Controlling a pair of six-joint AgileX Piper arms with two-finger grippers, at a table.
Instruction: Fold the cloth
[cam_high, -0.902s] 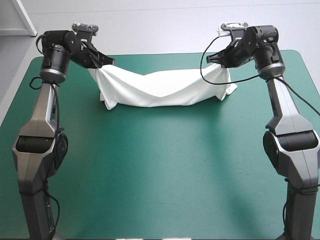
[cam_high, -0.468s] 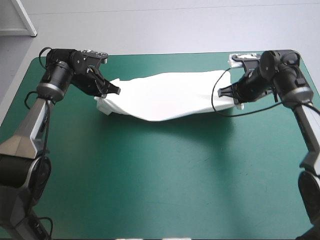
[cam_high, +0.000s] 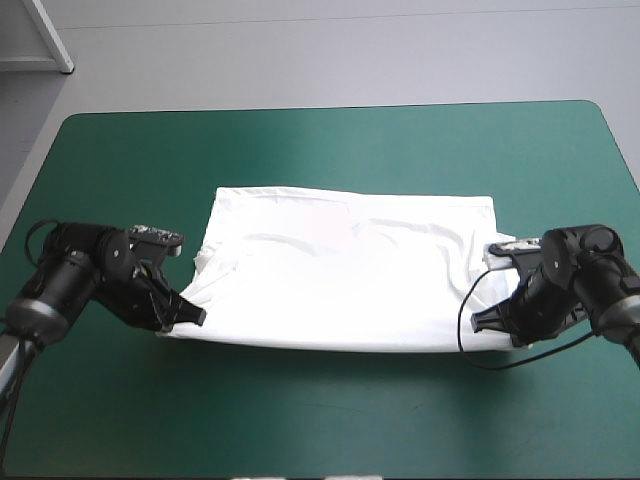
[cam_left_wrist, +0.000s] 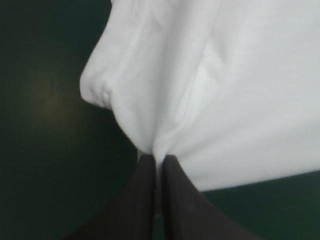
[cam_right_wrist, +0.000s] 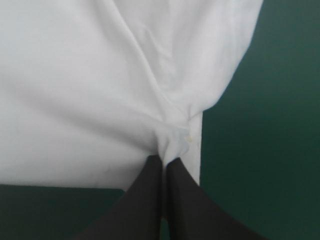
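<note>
Left fingers (cam_left_wrist: 142, 200) clenched on the T-shirt (cam_high: 350, 270) at its near left corner, low over the counter (cam_high: 320, 150). T-shirt's far part lies mid-counter, near edge still held up, far edge straight, slight bunching on its left side. Right fingers (cam_right_wrist: 150, 200) pinch the near right corner. Judgement: laying-out about done; no clear fold yet, so folding remains.

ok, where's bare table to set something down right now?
The widest bare patch is the table between the near edge of the T-shirt and the table's near edge. A second strip lies beyond the shirt's far edge. It is crowded at the shirt's near corners, where the left gripper and right gripper pinch it.
</note>
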